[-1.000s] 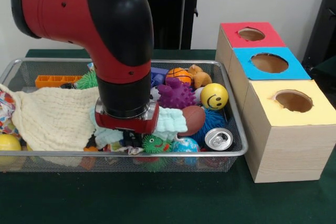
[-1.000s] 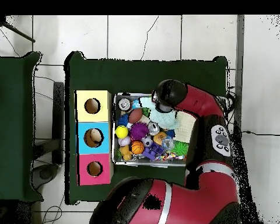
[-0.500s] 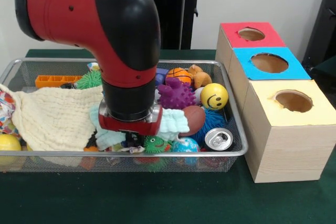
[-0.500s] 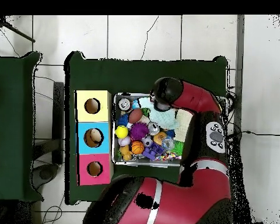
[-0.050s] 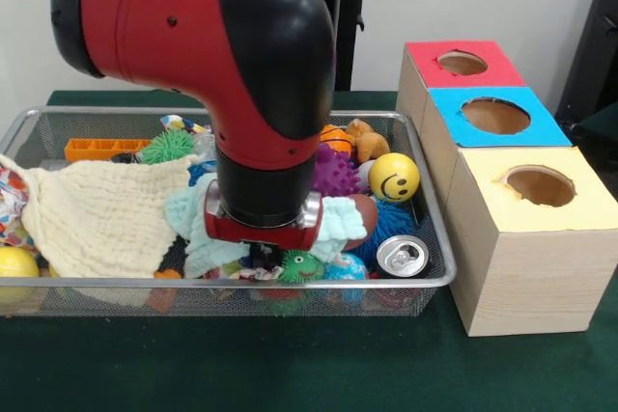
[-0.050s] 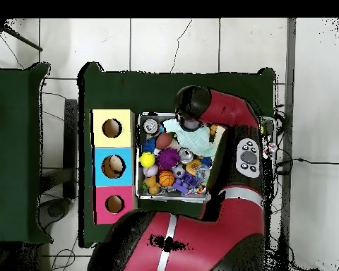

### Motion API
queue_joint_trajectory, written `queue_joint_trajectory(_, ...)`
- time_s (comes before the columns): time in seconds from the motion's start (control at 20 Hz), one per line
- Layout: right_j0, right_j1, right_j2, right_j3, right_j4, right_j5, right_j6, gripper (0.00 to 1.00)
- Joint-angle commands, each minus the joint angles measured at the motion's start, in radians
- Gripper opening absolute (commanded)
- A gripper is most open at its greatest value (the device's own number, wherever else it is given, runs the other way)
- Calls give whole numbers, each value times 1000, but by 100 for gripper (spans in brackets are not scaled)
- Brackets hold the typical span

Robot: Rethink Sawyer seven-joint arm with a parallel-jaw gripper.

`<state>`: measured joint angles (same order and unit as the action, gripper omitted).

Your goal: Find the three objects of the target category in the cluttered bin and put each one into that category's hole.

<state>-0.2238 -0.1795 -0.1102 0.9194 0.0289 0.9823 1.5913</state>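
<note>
Surface (image 5: 290, 373): dark green cloth, bare along the near edge
Bin (image 5: 430, 238): silver wire mesh, shallow, packed with toys and cloth
Near row: green spiky ball (image 5: 301, 265) against the front wall, blue-patterned ball (image 5: 340, 267) just beside it, silver can (image 5: 401, 256) upright in the corner nearest the boxes
Fingers (image 5: 267, 256): dark tips just show under the red wrist ring, low among the clutter, right beside the green spiky ball; wide or narrow, cannot tell
Cloths: mint towel (image 5: 198, 229) bunched around the wrist; cream waffle-weave cloth (image 5: 97, 214) spread over the bin's other half
Arm (image 5: 251, 74): red with black elbow, bent, last link pointing straight down into the bin
Mid bin: brown football (image 5: 362, 219), yellow smiley ball (image 5: 394, 178), purple spiky ball (image 5: 335, 173)
Far bin: small basketball (image 5: 333, 137), tan plush (image 5: 369, 142), orange block (image 5: 101, 149)
Boxes: wooden, touching in a row beside the bin; yellow top (image 5: 536, 190) nearest, blue (image 5: 492, 115), red (image 5: 462, 63) farthest, a round hole in each
</note>
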Motion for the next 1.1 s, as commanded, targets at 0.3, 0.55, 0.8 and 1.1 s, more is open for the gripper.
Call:
queue_joint_trajectory(0.3, 59, 101, 67, -457, 54, 232, 218, 0)
queue_joint_trajectory(0.55, 62, 110, 73, -476, 63, 235, 232, 0)
queue_joint_trajectory(0.8, 59, 82, 72, -410, 77, 189, 225, 0)
queue_joint_trajectory(1.1, 67, 64, 19, -461, 83, 331, 226, 0)
